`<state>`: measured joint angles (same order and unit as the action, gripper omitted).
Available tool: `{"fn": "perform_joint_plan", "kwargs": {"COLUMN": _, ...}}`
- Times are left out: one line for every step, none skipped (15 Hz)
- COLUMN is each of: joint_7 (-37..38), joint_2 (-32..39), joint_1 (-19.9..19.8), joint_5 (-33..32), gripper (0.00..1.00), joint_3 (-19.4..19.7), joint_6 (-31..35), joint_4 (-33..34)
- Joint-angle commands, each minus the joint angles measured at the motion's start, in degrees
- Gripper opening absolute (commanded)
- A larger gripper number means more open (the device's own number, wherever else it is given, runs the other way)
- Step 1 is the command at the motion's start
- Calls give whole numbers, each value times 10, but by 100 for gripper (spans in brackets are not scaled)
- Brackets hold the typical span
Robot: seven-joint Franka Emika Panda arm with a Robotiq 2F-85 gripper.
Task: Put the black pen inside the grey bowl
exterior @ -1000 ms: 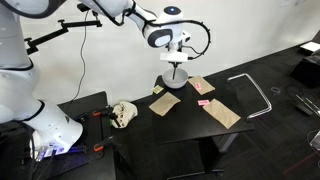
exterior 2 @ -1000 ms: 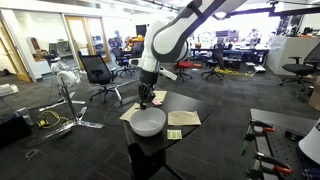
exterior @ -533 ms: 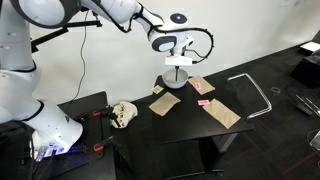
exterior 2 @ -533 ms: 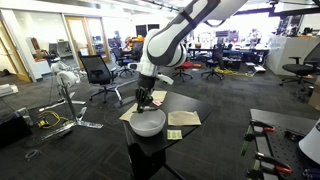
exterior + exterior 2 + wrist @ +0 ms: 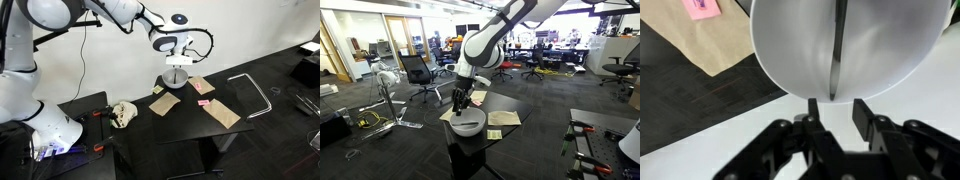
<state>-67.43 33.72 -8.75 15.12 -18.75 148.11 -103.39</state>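
Note:
The grey bowl [image 5: 890,50] fills the top of the wrist view, with its pale inside facing the camera. The black pen [image 5: 836,50] shows as a thin dark line across the inside of the bowl, its near end by the rim. My gripper [image 5: 835,112] hangs right above the bowl's near rim. Its jaws stand apart and nothing is between them. In both exterior views the gripper [image 5: 178,66] [image 5: 461,103] points down at a tilt just over the bowl [image 5: 175,82] [image 5: 468,123]. The pen is small but can be made out there.
Several brown paper pieces [image 5: 164,103] [image 5: 221,112] [image 5: 504,118] lie around the bowl on the black table [image 5: 260,125]. One [image 5: 710,40] carries a pink note [image 5: 702,8]. A bent grey metal rod [image 5: 256,92] lies to one side. A crumpled pale object [image 5: 123,113] sits on a lower stand.
The gripper has shifted slightly sideways and down over the bowl. The bowl and the papers have not moved.

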Motion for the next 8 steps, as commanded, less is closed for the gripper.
{"fn": "perform_joint_plan", "kwargs": {"joint_7": -10, "joint_2": 1, "joint_1": -3, "joint_5": 12, "gripper": 73, "joint_3": -5, "joint_6": 0, "joint_4": 11}}
{"fn": "perform_joint_plan", "kwargs": {"joint_7": -6, "joint_2": -4, "joint_1": -2, "joint_5": 11, "gripper": 82, "joint_3": -3, "joint_6": -1, "joint_4": 8}}
{"fn": "perform_joint_plan", "kwargs": {"joint_7": 2, "joint_2": -14, "joint_1": -1, "joint_5": 11, "gripper": 88, "joint_3": -1, "joint_6": -5, "joint_4": 3}}
{"fn": "perform_joint_plan", "kwargs": {"joint_7": 3, "joint_2": -22, "joint_1": -3, "joint_5": 13, "gripper": 97, "joint_3": -2, "joint_6": -10, "joint_4": -2}}
{"fn": "perform_joint_plan", "kwargs": {"joint_7": 7, "joint_2": -34, "joint_1": -3, "joint_5": 15, "gripper": 100, "joint_3": -1, "joint_6": -7, "joint_4": -12}}
{"fn": "perform_joint_plan", "kwargs": {"joint_7": 6, "joint_2": -47, "joint_1": -6, "joint_5": 18, "gripper": 100, "joint_3": -3, "joint_6": -6, "joint_4": -23}}
{"fn": "perform_joint_plan", "kwargs": {"joint_7": 7, "joint_2": -59, "joint_1": -7, "joint_5": 20, "gripper": 100, "joint_3": -3, "joint_6": -6, "joint_4": -32}}
{"fn": "perform_joint_plan", "kwargs": {"joint_7": 8, "joint_2": -73, "joint_1": -7, "joint_5": 23, "gripper": 100, "joint_3": -2, "joint_6": -4, "joint_4": -43}}
